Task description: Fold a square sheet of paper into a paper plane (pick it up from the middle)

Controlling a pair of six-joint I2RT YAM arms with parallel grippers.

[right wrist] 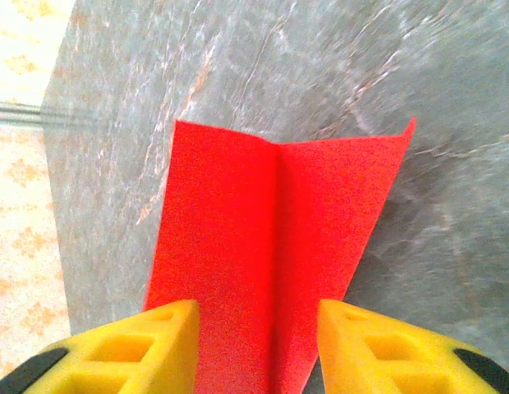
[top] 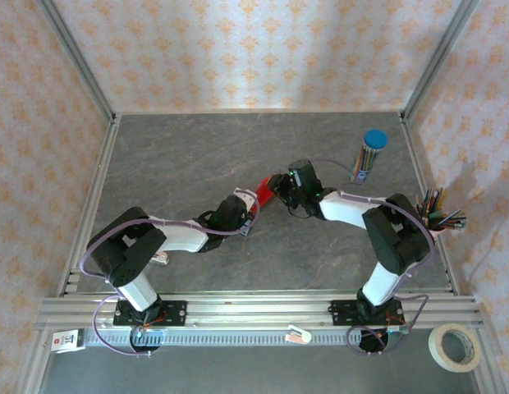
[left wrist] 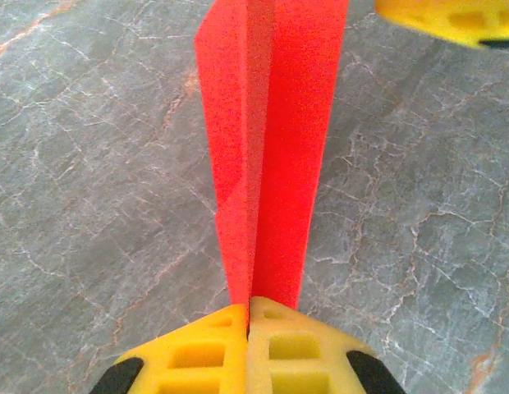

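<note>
The red square sheet of paper point(top: 265, 190) is folded along a centre crease into a narrow tapering shape and hangs above the grey table between the two arms. My left gripper point(top: 253, 205) is shut on one end of it; in the left wrist view its yellow fingers point(left wrist: 249, 308) meet on the crease and the paper point(left wrist: 271, 148) runs away from them. My right gripper point(top: 279, 187) stands open at the other end. In the right wrist view the paper point(right wrist: 263, 238) lies between the spread fingers of this gripper point(right wrist: 259, 316), and neither finger presses on it.
A blue-capped tube of coloured pencils point(top: 371, 156) stands at the back right. A holder of loose pencils point(top: 439, 215) sits by the right wall. A tape roll point(top: 456, 346) lies outside the frame rail point(top: 254, 308). Patterned walls enclose the table.
</note>
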